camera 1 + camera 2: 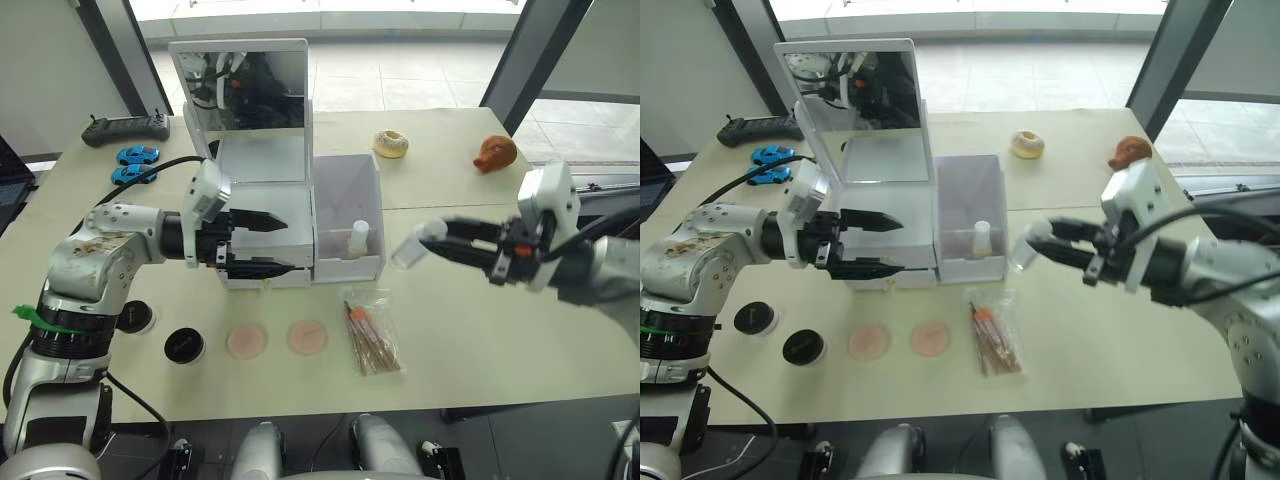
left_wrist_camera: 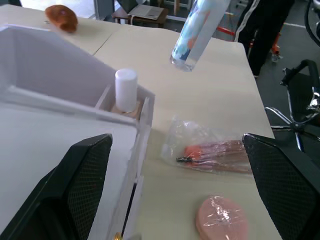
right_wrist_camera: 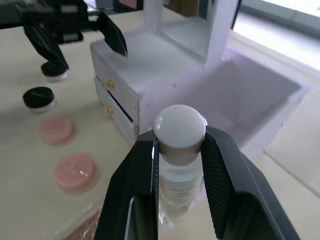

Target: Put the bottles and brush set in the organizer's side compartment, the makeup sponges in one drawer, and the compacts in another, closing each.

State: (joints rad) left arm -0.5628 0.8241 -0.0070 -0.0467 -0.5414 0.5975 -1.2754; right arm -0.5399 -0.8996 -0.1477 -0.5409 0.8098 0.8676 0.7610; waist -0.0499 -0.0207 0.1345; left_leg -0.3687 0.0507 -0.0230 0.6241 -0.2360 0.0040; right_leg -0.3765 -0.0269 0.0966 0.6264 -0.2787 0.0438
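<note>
I see the table (image 1: 470,330) carrying the organizer (image 1: 268,215), mirror (image 1: 245,95) upright at its back. The bin (image 1: 350,225) on its right side already holds the peach bottle (image 1: 358,238), standing upright with white cap. My left gripper (image 1: 268,243) hangs in front of the drawers, jaws spread wide and holding nothing. My right gripper (image 1: 432,240) is clenched on the short bottle (image 3: 179,165), fingers pinching it just under the white cap; it is held in the air just right of the bin, clear of the table. The brush pouch (image 1: 372,333) lies flat on the table in front of the bin. Two pink sponges (image 1: 247,341) (image 1: 307,337) lie left of the pouch. Two black compacts (image 1: 184,345) (image 1: 133,318) sit further left, near the table's edge.
</note>
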